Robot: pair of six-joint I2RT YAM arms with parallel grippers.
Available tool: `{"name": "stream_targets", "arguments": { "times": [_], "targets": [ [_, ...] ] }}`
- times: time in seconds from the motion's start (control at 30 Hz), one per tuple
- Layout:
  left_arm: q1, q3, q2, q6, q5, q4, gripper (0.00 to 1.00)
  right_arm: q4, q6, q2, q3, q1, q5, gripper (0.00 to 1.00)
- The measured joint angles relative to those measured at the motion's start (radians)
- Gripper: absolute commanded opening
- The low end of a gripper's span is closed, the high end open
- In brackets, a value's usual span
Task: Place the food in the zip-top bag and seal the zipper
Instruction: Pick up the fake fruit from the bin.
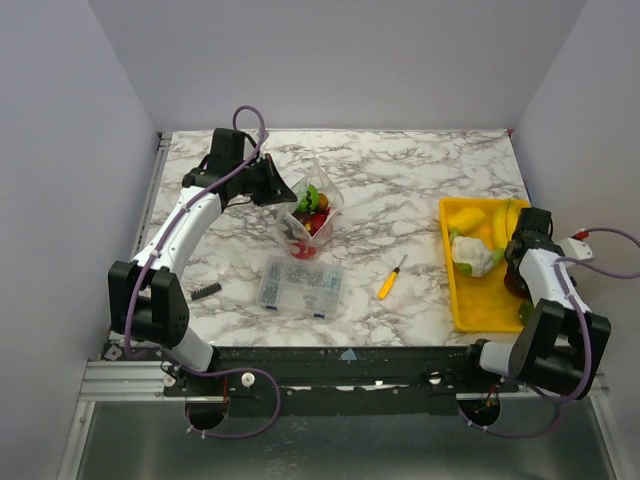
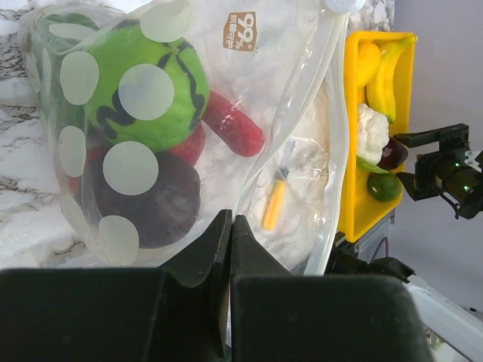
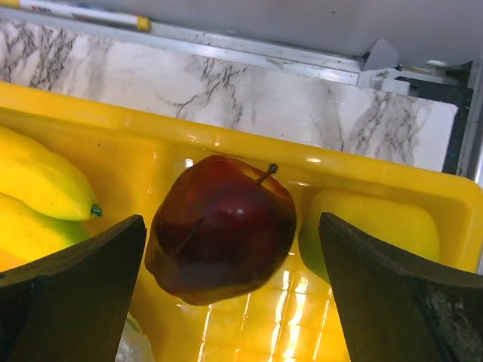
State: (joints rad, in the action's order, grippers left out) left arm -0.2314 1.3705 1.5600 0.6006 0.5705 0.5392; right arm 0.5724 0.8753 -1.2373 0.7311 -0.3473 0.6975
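The zip-top bag (image 1: 312,208) stands on the marble table, holding a green striped toy (image 2: 143,90), a red one (image 2: 232,124) and a dark purple one (image 2: 147,200). My left gripper (image 2: 230,223) is shut on the bag's clear edge next to the zipper strip (image 2: 326,136); it also shows in the top view (image 1: 283,190). My right gripper (image 3: 232,234) is open, its fingers (image 3: 90,264) either side of a dark red apple (image 3: 223,226) in the yellow tray (image 1: 458,290). The tray also holds bananas (image 1: 500,222), a white cauliflower (image 1: 476,256) and a yellow-green fruit (image 3: 377,226).
A rigid clear compartment box (image 1: 300,285) lies in front of the bag. A yellow-handled screwdriver (image 1: 391,278) lies between box and tray. A small black object (image 1: 206,291) lies near the left arm. The tray sits at the table's right edge.
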Motion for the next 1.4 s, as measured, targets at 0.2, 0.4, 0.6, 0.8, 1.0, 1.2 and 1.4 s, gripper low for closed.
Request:
{"name": "stream_targets", "arguments": {
  "times": [0.2,0.4,0.6,0.8,1.0,1.2,1.4],
  "targets": [
    [0.000,-0.006,0.007,0.002,0.005,0.000,0.00,-0.045,-0.024,-0.091,-0.001,-0.002,-0.039,1.00],
    [-0.002,-0.006,0.015,0.002,0.006,0.000,0.00,-0.071,-0.041,-0.103,-0.002,-0.002,-0.053,0.98],
    [-0.006,-0.006,0.015,0.002,0.006,0.000,0.00,-0.100,-0.055,-0.132,-0.005,-0.002,-0.059,0.95],
    [-0.006,-0.006,0.016,0.002,0.006,0.000,0.00,-0.121,-0.070,-0.143,-0.007,-0.002,-0.061,0.83],
    [-0.013,-0.006,0.016,-0.006,-0.003,0.003,0.00,-0.158,-0.099,-0.107,-0.035,-0.002,-0.085,0.51],
    [-0.018,-0.006,0.016,-0.011,-0.006,0.010,0.00,-0.170,-0.130,-0.028,-0.058,-0.002,-0.125,0.27],
    [-0.019,-0.006,0.015,-0.010,-0.006,0.009,0.00,-0.159,-0.137,0.069,-0.056,-0.002,-0.163,0.19]
  ]
}}
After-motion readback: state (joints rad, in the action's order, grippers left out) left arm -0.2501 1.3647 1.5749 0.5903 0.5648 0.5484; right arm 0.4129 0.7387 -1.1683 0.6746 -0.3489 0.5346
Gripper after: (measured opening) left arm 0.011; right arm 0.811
